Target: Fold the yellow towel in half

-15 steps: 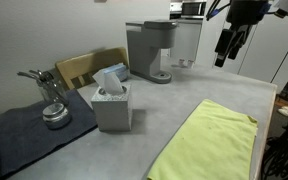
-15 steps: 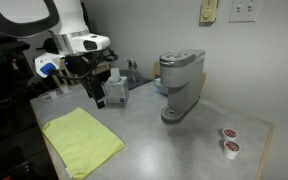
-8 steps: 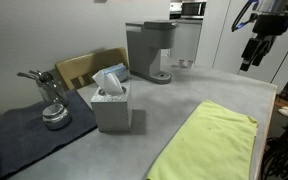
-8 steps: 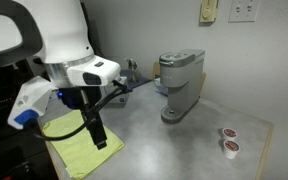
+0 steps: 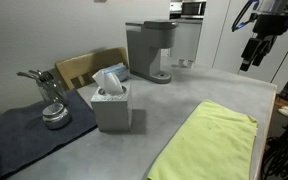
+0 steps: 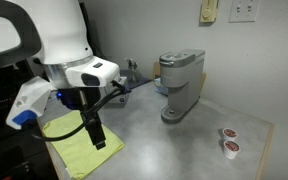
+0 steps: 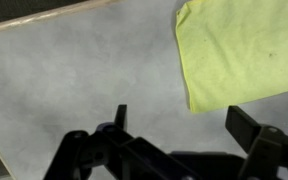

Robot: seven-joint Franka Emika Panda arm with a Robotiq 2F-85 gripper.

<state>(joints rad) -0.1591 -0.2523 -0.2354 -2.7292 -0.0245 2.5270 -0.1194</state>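
In front of the coffee maker point(image 5: 149, 50), on the grey table point(image 5: 174, 95), the yellow towel point(image 5: 206, 145) lies spread flat, with no fold begun. The gripper point(image 7: 179, 122) hangs in the air, much nearer the towel than the coffee maker. Its jaws are wide apart and hold nothing, and in the wrist view a towel corner sits just ahead of them. This looks like the approach to a first grasp. The next move calls for lowering onto that corner, pinching the thin cloth off the tabletop, and then carrying it across to the opposite edge.
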